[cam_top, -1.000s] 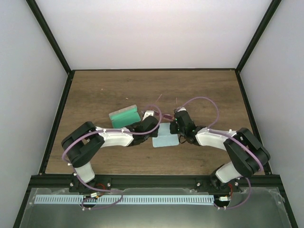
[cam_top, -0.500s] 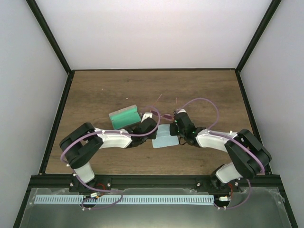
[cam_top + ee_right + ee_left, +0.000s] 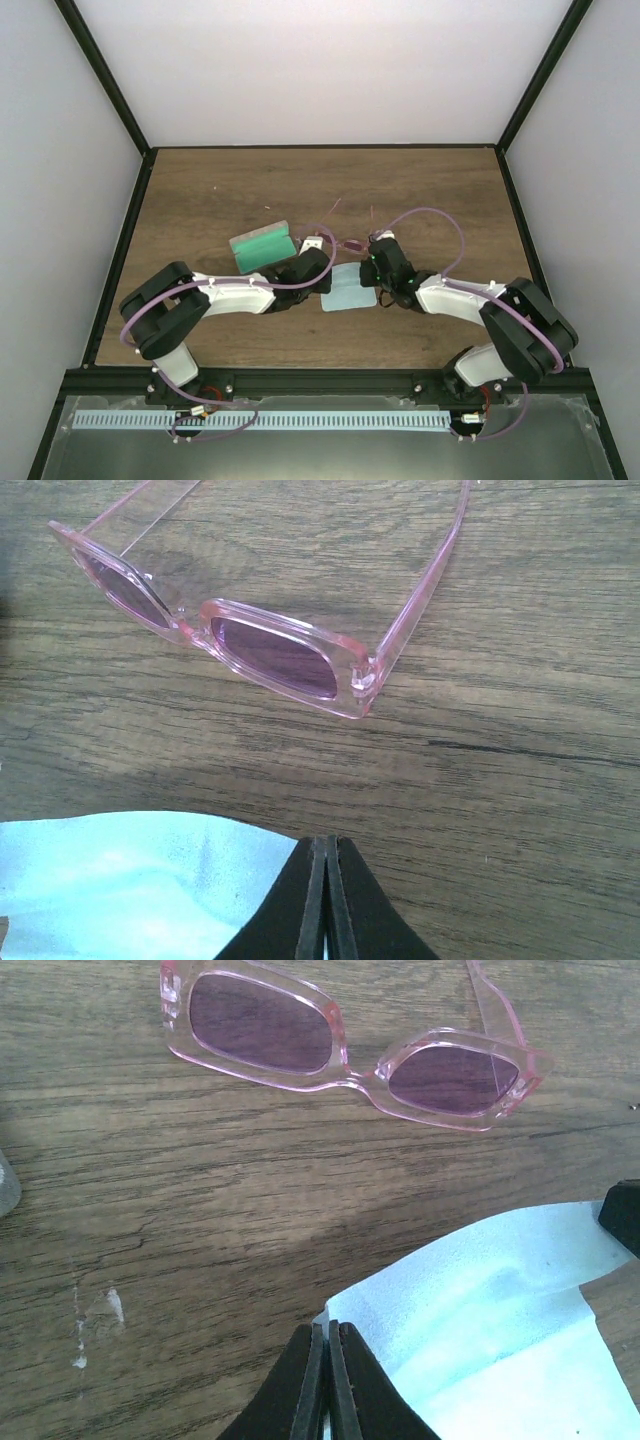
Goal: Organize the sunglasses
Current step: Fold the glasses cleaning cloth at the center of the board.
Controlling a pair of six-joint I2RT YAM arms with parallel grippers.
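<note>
The sunglasses (image 3: 350, 244) have a pink clear frame and magenta lenses. They lie open on the wooden table, just beyond the light blue cloth (image 3: 347, 290). They show in the left wrist view (image 3: 350, 1045) and the right wrist view (image 3: 270, 650). My left gripper (image 3: 329, 270) is shut on the cloth's far left corner (image 3: 480, 1300). My right gripper (image 3: 369, 270) is shut at the cloth's far right corner (image 3: 130, 875). Both grippers sit a short way in front of the sunglasses without touching them.
The grey case with green lining (image 3: 262, 246) stands open left of the left gripper. Its grey edge shows at the left of the left wrist view (image 3: 5, 1185). Black frame rails border the table (image 3: 250, 190) on every side.
Both arms have shifted slightly, the left elbow lower and to the left. The grippers stay pinched on the cloth's far corners. The sunglasses have not moved.
</note>
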